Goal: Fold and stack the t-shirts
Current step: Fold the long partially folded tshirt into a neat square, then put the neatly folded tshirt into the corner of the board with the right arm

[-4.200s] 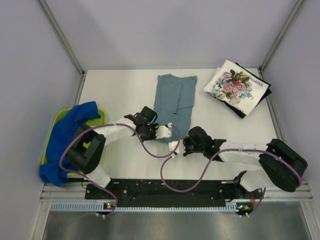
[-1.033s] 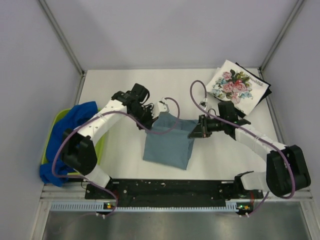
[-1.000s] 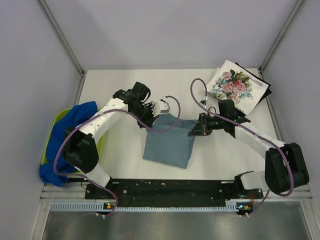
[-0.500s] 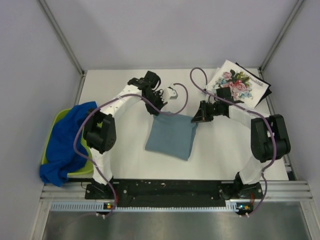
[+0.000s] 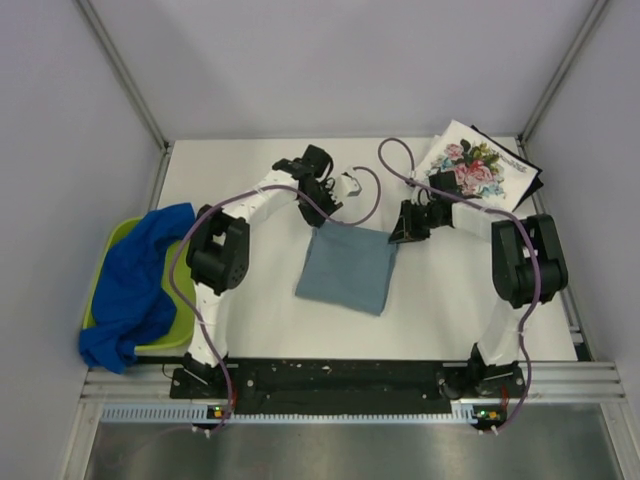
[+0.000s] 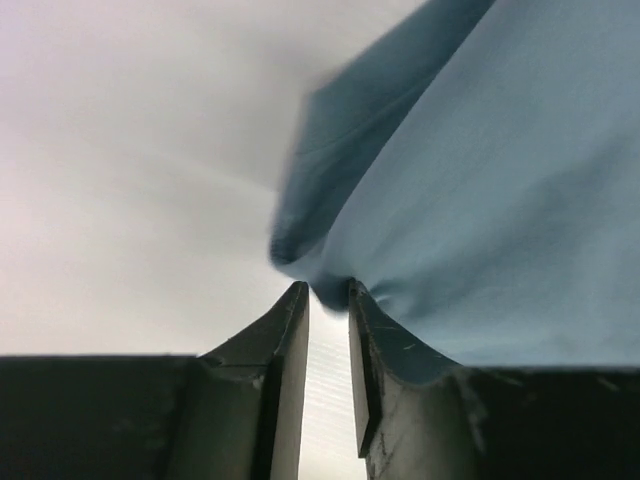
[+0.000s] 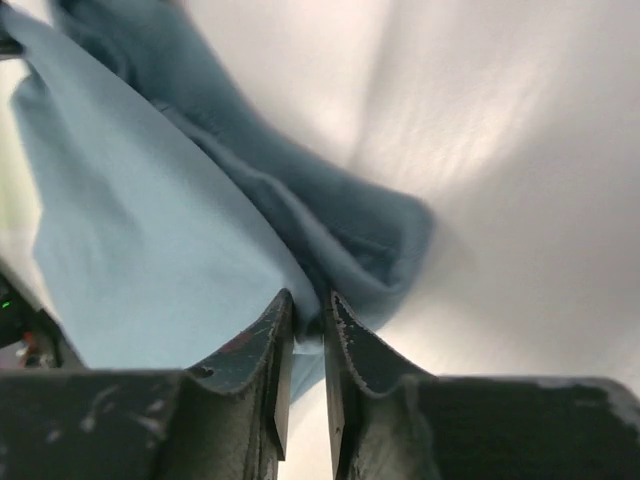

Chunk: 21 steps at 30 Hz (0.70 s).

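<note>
Nearest, by the left edge of the tabletop (image 5: 450, 300), a bright royal blue cloth t-shirt (image 5: 128, 290) lay heaped unfolded in a lime-green plastic tray (image 5: 188, 322). At mid-tabletop the dusty grey-blue cloth t-shirt (image 5: 345, 272) lay as a flat folded rectangle, turned slightly out of square with the tabletop edges.

The far edge of that rectangle ran left to right between the two grippers. The left gripper (image 5: 318, 224) met its far-left corner and the right gripper (image 5: 398, 235) its far-right corner. The rest of the shirt lay on the near side of both.

In the left wrist view the fingers (image 6: 285, 370) stood almost together, and a bunched corner of grey-blue cloth was being let go at their tips. The right wrist view showed the same: the fingers (image 7: 270, 370) stood a sliver apart and were letting go of a doubled fold of the cloth.

Farthest, at the far right corner, the white cloth t-shirt with a pink-rose floral print (image 5: 470, 165) lay folded on a black cloth t-shirt (image 5: 527, 186), of which only a rim showed. This stack lay to the right of and beyond the grey-blue rectangle. The right gripper was the nearer to it, so a transfer would probably run toward that corner.
</note>
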Tool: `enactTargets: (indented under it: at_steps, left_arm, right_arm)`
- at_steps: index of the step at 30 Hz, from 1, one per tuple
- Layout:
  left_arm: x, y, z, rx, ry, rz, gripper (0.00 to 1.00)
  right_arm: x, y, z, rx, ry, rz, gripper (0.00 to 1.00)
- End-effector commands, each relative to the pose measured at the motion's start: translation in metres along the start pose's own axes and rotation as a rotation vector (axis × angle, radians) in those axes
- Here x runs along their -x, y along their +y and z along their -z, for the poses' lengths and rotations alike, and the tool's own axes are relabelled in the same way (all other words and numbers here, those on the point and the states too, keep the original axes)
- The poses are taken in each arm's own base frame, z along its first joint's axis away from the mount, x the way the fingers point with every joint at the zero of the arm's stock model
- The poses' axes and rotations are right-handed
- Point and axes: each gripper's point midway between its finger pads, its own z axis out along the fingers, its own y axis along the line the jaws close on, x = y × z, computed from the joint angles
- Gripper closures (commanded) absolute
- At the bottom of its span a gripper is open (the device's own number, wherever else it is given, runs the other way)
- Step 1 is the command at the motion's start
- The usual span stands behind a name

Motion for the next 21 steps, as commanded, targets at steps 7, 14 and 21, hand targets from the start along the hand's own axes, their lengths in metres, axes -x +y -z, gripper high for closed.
enactTargets:
  at_steps: [7,14,21]
  left_arm:
    - [0.027,0.094,0.045,0.427,0.002,0.075,0.61]
    - [0.043,-0.031,0.071,-0.001,-0.275,0.13,0.67]
    - [0.0,-0.077,0.025,-0.177,-0.186,0.268,0.7]
  right_arm:
    - [0.067,-0.032,0.033,-0.274,-0.079,0.009,0.59]
    - [0.029,0.048,0.044,-0.192,-0.104,0.091,0.68]
    - [-0.027,0.048,0.011,-0.097,-0.122,-0.092,0.77]
